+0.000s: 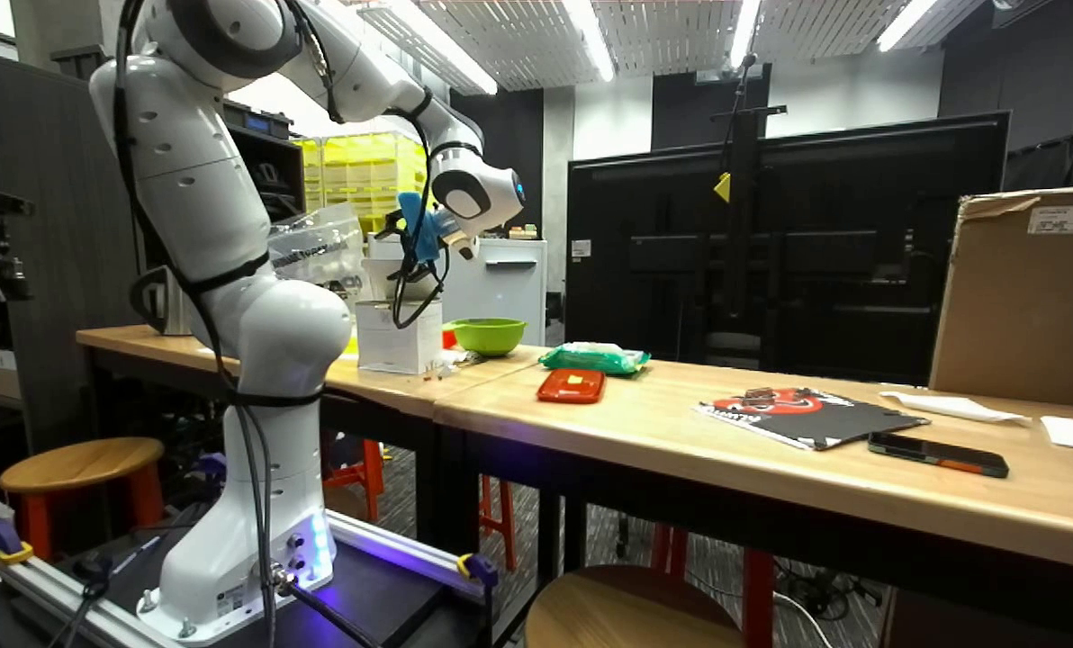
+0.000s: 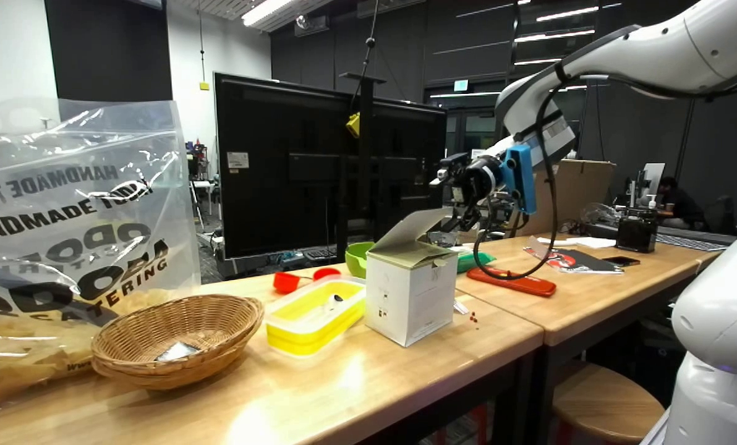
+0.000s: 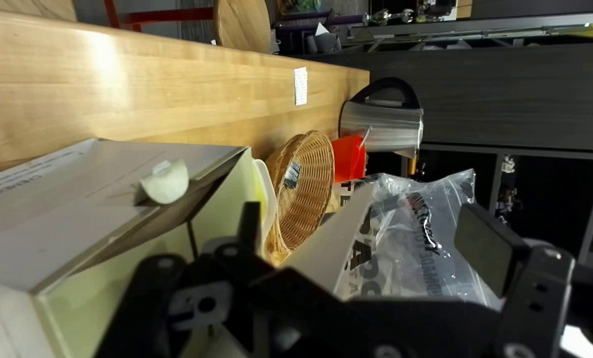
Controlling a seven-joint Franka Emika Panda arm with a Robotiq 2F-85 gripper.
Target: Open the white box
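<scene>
1. Far left of the white box (image 2: 388,303), in an exterior view, a clear plastic bag (image 2: 78,216) with black print stands on the wooden table (image 2: 325,395).
2. Closer to the box, on its left, sits a wicker basket (image 2: 204,368).
3. Just left of the box lies a yellow tub (image 2: 289,339); whether they touch, I cannot tell. Two red cups (image 2: 286,282) sit behind the box, to its left.
4. Well behind the box rises a large black screen (image 2: 269,204); a green bowl (image 2: 357,259), partly hidden, sits just behind the box.
5. The box itself stands upright on the table beside the tabletop seam (image 2: 504,310), one flap (image 2: 408,232) raised.
6. Just above the box, toward its right, the gripper (image 3: 368,236) is spread wide, the flap showing between its fingers (image 3: 485,248) in the wrist view.
7. Right of the box lie tiny red bits (image 2: 473,317), then, across the seam, a green packet (image 2: 465,262) and a red case (image 2: 517,284).
8. Farther right of it are a printed dark sheet (image 2: 582,262), a brown cardboard box (image 2: 582,185), a round stool (image 2: 603,402) below table height, and a black phone (image 2: 625,261).
9. Farthest right, well behind the box, a person (image 2: 684,207), small and blurred, sits before a dark wall (image 2: 715,142).
</scene>
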